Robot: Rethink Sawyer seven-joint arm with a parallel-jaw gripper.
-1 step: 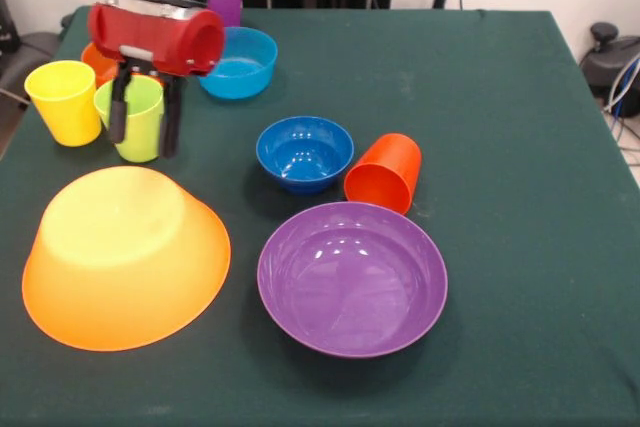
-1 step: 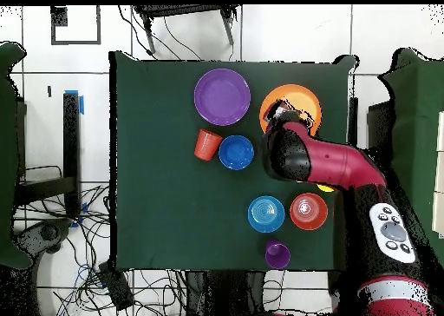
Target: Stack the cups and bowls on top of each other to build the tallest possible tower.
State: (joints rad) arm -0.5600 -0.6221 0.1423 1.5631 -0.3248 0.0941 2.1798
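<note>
The gripper (image 1: 144, 119) stood with fingers spread high and clear of the lime green cup (image 1: 135, 119); closing squarely on its walls, without nudging the yellow cup (image 1: 63, 100), appeared advisable.

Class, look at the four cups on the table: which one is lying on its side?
The orange-red cup, tipped over between the dark blue bowl and the purple bowl. The yellow cup, lime green cup and purple cup stand upright.

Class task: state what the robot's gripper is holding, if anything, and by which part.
Nothing is clearly held. The gripper is open, its fingers in the air above the orange bowl, clear of the upright lime green cup.
</note>
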